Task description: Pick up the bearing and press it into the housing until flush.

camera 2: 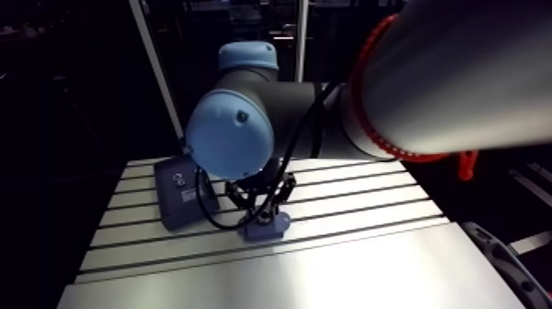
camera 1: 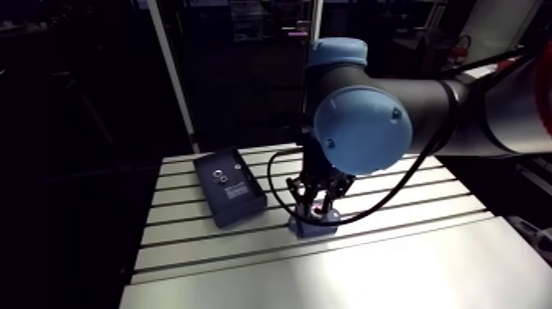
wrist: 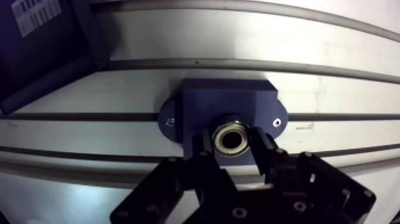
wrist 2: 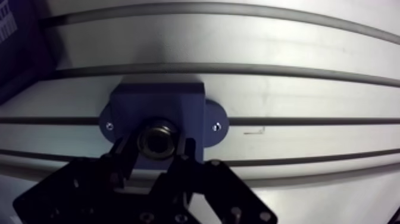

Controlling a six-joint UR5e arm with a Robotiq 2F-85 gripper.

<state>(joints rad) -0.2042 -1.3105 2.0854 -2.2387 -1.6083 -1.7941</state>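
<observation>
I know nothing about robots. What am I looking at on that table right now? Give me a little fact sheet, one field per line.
Surface: slotted metal table
Grasping part: pincer, pointing down, shut on a metal ring
Ring's place: at the middle of a blue block; how deep it sits cannot be told
Block's place: on the table, directly under the pincer
Other thing: dark box with a white label, beside the blue block and apart from it
</observation>
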